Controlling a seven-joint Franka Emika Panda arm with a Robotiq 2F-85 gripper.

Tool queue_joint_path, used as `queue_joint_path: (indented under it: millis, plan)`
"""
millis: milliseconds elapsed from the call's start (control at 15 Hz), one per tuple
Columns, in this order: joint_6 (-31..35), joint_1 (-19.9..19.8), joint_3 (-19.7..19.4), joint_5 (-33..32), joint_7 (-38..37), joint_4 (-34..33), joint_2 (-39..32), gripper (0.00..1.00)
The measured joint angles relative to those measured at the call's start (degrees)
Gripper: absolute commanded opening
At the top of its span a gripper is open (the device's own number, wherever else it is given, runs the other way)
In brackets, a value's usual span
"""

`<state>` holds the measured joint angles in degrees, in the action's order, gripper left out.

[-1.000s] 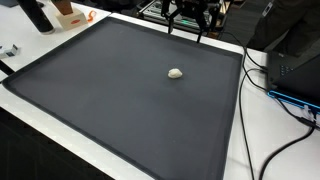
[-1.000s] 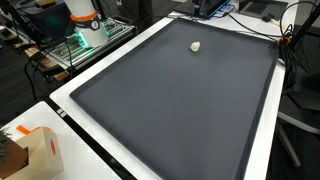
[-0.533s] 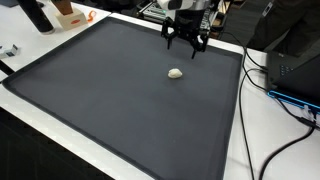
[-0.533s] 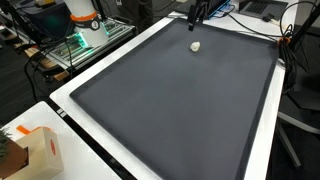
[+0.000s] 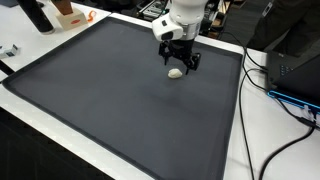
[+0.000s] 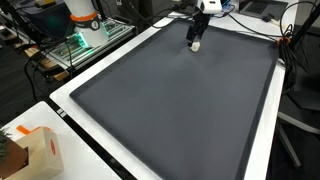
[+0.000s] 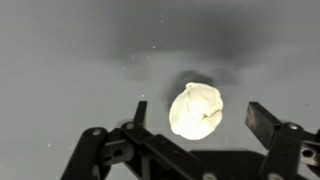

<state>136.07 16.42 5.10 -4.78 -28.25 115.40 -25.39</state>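
In an exterior view my gripper (image 5: pixel 177 62) hangs straight down over the white lump (image 5: pixel 175 72). The lump lies on the dark mat (image 5: pixel 100 100), in the mat's far half, toward the side where the cables (image 5: pixel 262 85) run off the mat. My fingers spread to either side above the lump and carry nothing. I judge the approach as good as made, since I am lined up over the lump and low. The grasp itself is not done, so closing and lifting are all left.

In an exterior view from across the mat (image 6: pixel 150 110), the gripper (image 6: pixel 195 36) shows small near the mat's far edge. It covers little of the lump (image 6: pixel 194 46), with most of it showing beneath. This view does not tell me how wide I stand. It also shows the orange-and-white carton (image 6: pixel 32 150) off the mat's near corner, well apart from the lump.

In the wrist view the lump (image 7: pixel 196 110) sits in the middle, resting on the mat (image 7: pixel 60 50). My 2 fingers (image 7: pixel 262 120) stand at full spread, 1 on each side and both apart from it. Only here do I see the gaps beside the lump and its creased, uneven surface. My height above the mat I read better from outside
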Motion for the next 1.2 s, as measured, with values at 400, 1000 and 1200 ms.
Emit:
queue_joint_path:
  millis: [400,1000,1200]
  plan:
    - [0.15,0.16,-1.01,0.02,-2.45,-1.36,-2.42,0.54]
    - [0.17,0.65,-1.19,0.04,-4.79,-2.47,-2.93,0.05]
    - [0.17,0.76,-1.3,0.04,-5.72,-2.59,-2.95,0.03]
